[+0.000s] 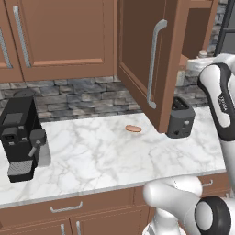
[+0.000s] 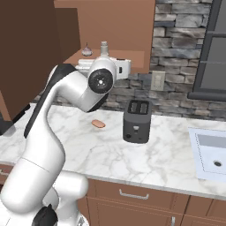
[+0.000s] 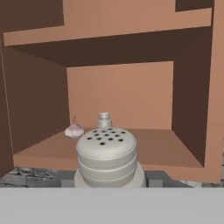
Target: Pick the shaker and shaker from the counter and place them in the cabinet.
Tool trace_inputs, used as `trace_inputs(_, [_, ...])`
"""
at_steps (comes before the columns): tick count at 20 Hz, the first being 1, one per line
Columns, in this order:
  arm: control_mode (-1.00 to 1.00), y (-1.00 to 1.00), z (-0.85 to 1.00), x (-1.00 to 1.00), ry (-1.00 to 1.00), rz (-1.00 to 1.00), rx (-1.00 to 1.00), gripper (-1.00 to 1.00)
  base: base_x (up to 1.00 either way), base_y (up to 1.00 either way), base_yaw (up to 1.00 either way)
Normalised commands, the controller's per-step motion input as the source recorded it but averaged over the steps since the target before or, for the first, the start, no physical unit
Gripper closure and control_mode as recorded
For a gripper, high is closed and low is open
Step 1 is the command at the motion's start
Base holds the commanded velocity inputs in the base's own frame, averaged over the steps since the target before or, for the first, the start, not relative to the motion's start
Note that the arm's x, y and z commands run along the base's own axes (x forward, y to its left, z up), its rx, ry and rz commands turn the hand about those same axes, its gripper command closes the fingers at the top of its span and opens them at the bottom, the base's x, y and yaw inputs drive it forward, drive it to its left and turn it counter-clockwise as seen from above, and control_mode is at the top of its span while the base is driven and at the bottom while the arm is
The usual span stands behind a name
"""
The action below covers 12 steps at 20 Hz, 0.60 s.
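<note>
Wooden cabinet (image 3: 118,94) shelf faces round, hole-topped grey shaker (image 3: 106,158).

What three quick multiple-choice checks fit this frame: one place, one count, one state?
1. The orange-brown item lies: A on the counter; B in the cabinet; C on the floor.
2. Shakers in the hand view: A one; B two; C three.
3. The cabinet's door is: A shut; B open; C removed.

Key: A, it lies on the marble left of the toaster. B, a near shaker and a far shaker on the shelf. B, the door stands swung out.
</note>
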Motion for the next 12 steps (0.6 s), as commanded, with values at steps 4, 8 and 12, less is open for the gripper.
trace_inputs(4, [-1.0,0.07,0.02,0.05,-0.1,-0.01,0.0,1.0,0.0,0.0,0.0])
trace_inputs(8, [-1.0,0.05,0.02,0.31,-0.04,-0.06,0.0,1.0,0.0,0.0,0.0])
trace_inputs(12, [-1.0,0.1,0.02,0.47,0.02,-0.09,0.0,1.0,0.0,0.0,0.0])
